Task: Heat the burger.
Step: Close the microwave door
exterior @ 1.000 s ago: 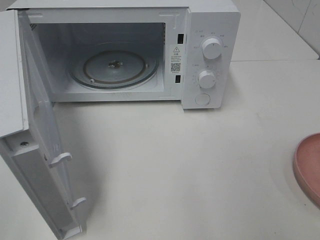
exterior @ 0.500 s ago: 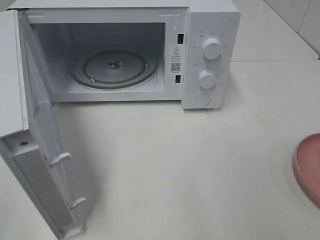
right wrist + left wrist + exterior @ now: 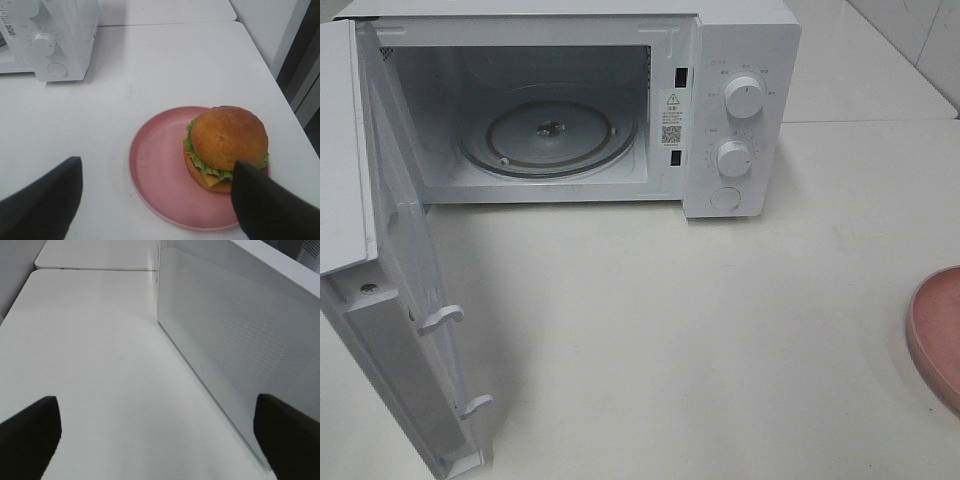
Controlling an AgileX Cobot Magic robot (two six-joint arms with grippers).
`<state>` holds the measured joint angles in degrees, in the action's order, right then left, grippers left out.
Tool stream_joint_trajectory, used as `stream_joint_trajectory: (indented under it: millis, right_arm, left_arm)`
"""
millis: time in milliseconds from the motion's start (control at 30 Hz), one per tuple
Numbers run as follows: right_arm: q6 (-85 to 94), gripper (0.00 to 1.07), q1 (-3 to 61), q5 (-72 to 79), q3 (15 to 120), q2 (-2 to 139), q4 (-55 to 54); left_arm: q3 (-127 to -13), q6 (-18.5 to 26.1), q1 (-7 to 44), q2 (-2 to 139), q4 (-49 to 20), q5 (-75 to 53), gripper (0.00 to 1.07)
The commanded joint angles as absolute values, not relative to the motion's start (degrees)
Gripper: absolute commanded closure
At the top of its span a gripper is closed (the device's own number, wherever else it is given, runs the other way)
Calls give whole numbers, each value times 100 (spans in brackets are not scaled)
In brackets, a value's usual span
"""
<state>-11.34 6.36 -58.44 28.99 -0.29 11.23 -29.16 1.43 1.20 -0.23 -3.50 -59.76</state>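
White table (image 3: 165, 65), right gripper (image 3: 155, 200) wide, empty, above burger (image 3: 227, 145).

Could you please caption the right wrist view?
Open right gripper above burger on pink plate, microwave beyond.

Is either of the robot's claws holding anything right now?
No. Both are open and empty: the right gripper hovers over the burger on its plate; the left gripper faces the microwave door.

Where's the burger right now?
The burger sits on the pink plate on the table, seen in the right wrist view, apart from the open microwave; the high camera catches only the plate's edge at far right.
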Motion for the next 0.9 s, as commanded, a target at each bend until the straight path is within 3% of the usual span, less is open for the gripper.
stream_joint_trajectory:
  millis: [33, 733, 900]
  right_arm:
    - [-1054, 31, 590, -5775, 2888, -172, 1129]
    - [-1054, 31, 590, -5775, 2888, -172, 1129]
    - [-1054, 31, 590, -5775, 2888, -172, 1129]
  left_arm:
    - [-2893, 126, 92, -80, -372, -5936, 6]
    - [-2899, 115, 92, -80, -424, -5919, 6]
    - [-2997, -69, 92, -80, -413, -5787, 9]
